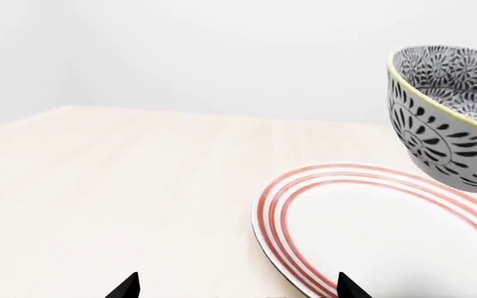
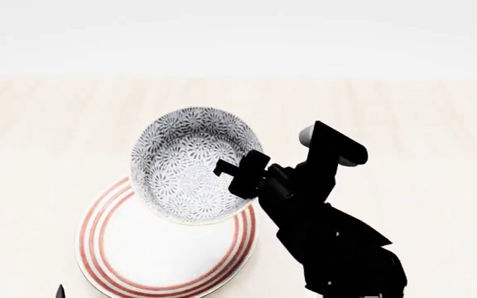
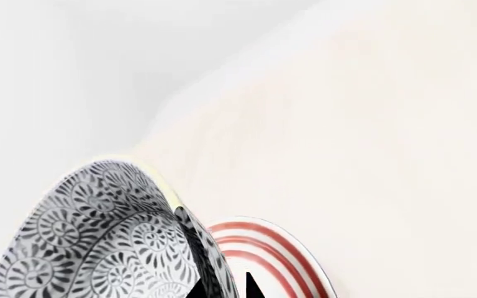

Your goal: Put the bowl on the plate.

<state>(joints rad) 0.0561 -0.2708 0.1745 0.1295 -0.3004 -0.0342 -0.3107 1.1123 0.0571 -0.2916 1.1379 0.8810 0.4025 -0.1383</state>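
Note:
The bowl (image 2: 193, 164), white with a dense blue-grey floral pattern, hangs tilted in the air above the far part of the plate (image 2: 156, 248). My right gripper (image 2: 240, 177) is shut on the bowl's right rim, one finger inside the wall and one outside. In the right wrist view the bowl (image 3: 97, 242) fills the near corner, the right gripper (image 3: 224, 288) pinches its wall, and the plate (image 3: 280, 254) shows beyond. The red-ringed plate lies flat on the table. My left gripper (image 1: 238, 288) is open and low beside the plate (image 1: 371, 236), its tips straddling the plate's near edge, with the bowl (image 1: 446, 118) raised beyond.
The pale wooden table (image 2: 404, 124) stretches around the plate to a white wall at the back. My black right arm (image 2: 338, 248) reaches in from the lower right. The left gripper (image 2: 19, 293) barely shows at the bottom left corner.

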